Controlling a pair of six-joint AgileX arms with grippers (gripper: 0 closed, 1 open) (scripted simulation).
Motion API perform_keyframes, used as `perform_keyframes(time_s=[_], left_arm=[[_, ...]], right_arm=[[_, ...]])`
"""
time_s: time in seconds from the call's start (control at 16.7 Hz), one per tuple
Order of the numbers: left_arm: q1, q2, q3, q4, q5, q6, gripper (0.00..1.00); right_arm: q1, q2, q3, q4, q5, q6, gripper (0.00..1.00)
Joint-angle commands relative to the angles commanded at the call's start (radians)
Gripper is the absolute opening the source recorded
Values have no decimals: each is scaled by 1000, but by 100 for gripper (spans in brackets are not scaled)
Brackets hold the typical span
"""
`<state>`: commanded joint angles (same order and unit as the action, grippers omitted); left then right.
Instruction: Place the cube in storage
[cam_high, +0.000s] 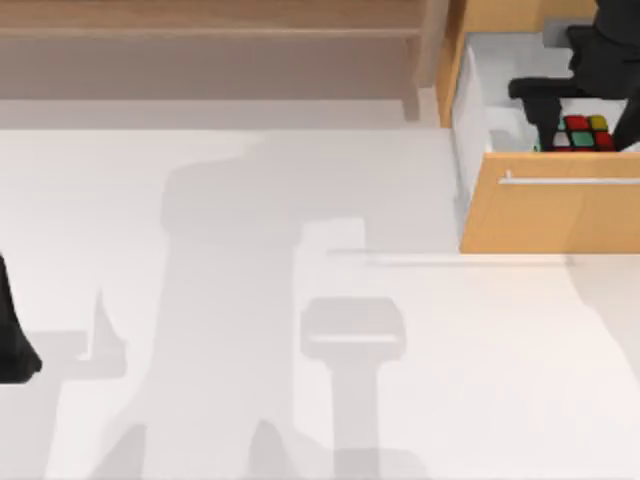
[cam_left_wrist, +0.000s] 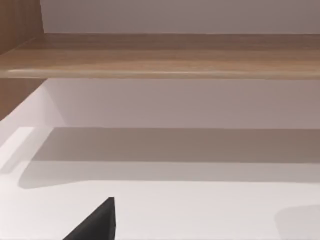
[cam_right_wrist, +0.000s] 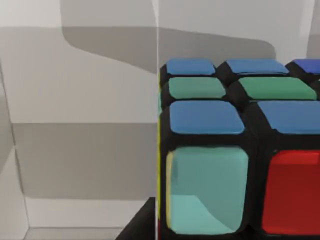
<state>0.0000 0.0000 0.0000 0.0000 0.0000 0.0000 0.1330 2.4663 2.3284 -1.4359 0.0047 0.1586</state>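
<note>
**Cube down inside the open drawer**

White table (cam_high: 300, 350) fills most of the top view, with a long pale-brown wooden shelf (cam_high: 210, 40) along its far edge and soft grey shadows across the middle. At the far right stands the drawer (cam_high: 550, 215), pulled open, with its orange-tan front, thin silver bar handle (cam_high: 570, 181) and white inner walls.

My right arm reaches down into the drawer from above. Its hand (cam_high: 578, 128) sits over the cube (cam_high: 582, 134), which lies inside the drawer, close behind the wooden front. Whether the hand is clamped on the cube or apart from it, I cannot tell. From the right wrist view the cube (cam_right_wrist: 240, 150) is very close below the hand, showing blue, green, pale teal and red squares on a black grid, with the drawer's white wall just beside it.

My left arm is parked at the left edge of the table, well apart from the drawer. The left wrist view looks toward the shelf (cam_left_wrist: 165, 55).
</note>
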Motion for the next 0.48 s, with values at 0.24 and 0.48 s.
perform_keyframes(time_s=[0.24, 0.48], left_arm=[[0, 0, 0, 0, 0, 0, 100], [0, 0, 0, 0, 0, 0, 100]], right_arm=[[0, 0, 0, 0, 0, 0, 45], [0, 0, 0, 0, 0, 0, 75]])
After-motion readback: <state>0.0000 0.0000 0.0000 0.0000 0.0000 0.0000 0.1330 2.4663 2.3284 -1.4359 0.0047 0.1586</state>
